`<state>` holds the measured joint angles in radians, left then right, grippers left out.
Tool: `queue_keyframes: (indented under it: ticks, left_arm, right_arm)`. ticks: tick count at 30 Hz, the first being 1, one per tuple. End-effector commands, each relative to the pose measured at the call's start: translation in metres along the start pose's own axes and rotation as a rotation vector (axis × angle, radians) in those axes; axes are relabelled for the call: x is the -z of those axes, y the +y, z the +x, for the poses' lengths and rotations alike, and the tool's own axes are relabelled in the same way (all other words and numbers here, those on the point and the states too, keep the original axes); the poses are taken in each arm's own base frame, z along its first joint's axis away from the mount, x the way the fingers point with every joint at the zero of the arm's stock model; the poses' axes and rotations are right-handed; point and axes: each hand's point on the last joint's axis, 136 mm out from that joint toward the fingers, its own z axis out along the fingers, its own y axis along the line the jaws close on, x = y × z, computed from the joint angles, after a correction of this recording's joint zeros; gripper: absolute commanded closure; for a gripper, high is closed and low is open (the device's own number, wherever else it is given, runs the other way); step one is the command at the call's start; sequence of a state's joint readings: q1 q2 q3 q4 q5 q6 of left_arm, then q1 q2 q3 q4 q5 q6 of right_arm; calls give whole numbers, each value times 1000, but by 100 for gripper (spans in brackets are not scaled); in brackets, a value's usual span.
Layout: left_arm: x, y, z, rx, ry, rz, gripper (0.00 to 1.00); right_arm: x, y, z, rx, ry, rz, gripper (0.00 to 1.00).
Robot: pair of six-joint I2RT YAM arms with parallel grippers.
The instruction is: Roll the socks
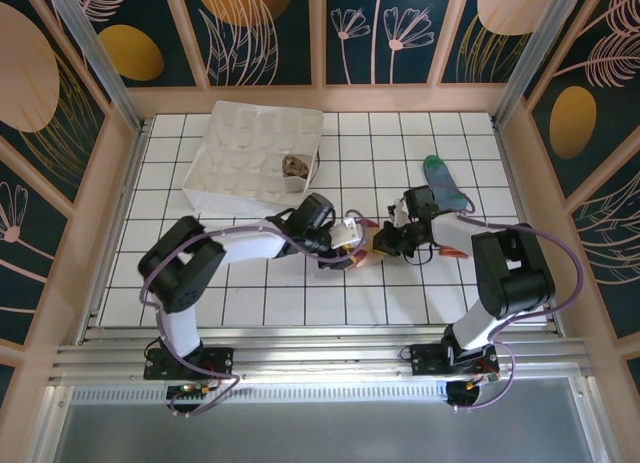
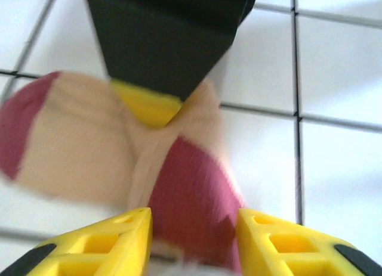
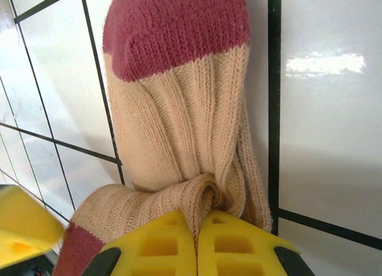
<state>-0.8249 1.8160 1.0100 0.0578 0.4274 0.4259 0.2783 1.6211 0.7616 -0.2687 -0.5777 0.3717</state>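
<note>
A beige sock with a red toe [image 3: 179,109] lies crumpled on the white tiles between my two grippers [image 1: 365,255]. My right gripper [image 3: 197,219] is shut on a pinched fold of its beige knit. My left gripper [image 2: 192,240] stands open, its yellow fingers either side of a red part of the same sock [image 2: 191,192]. Straight across from it, the right gripper [image 2: 149,106] presses into the fabric. The blue-grey sock with a green toe [image 1: 447,190] lies flat behind the right gripper [image 1: 385,241]. A tan-and-brown argyle sock [image 1: 295,166] sits rolled in the tray.
A white tray [image 1: 235,148] stands at the back left of the tiled table. Wooden frame posts and patterned walls close in the table on three sides. Both arms meet near the middle, and the left gripper [image 1: 350,241] is close to the right one.
</note>
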Motion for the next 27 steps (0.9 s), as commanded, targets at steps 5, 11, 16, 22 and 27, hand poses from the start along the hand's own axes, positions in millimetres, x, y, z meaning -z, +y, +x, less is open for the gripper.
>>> queue_keyframes:
  ticks: [5,11,16,22,27]
  left_arm:
    - [6,5,-16,-360,17,-332,51]
    - [-14,-4,-12,-432,45,-346,48]
    - [-37,1,5,-432,98,-332,48]
    - [-47,-7,5,-400,92,-268,80]
    - [-45,-27,9,-342,116,-131,100]
  right_arm:
    - [-19,-72,52,-104,188,265,100]
    - [-21,-74,54,-114,221,273,100]
    - [-23,-73,58,-125,243,260,100]
    - [-23,-73,60,-133,255,256,100]
    - [-22,-49,47,-48,206,183,81]
